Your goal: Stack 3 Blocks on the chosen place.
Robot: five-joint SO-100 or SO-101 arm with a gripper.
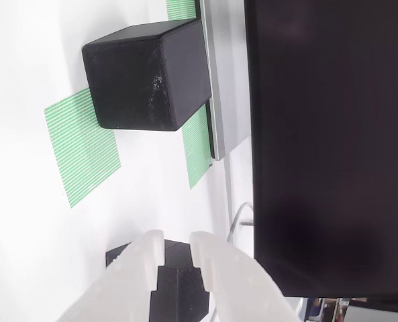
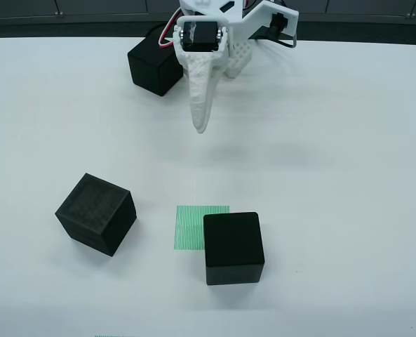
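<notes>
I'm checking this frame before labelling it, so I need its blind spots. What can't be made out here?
- View from the end effector: the green patch is partly covered by a black cube.
- Same view: the end effector hides most of the cube below it; the bottom edge cuts it off.
- View from above: the far cube is partly hidden behind the arm.
</notes>
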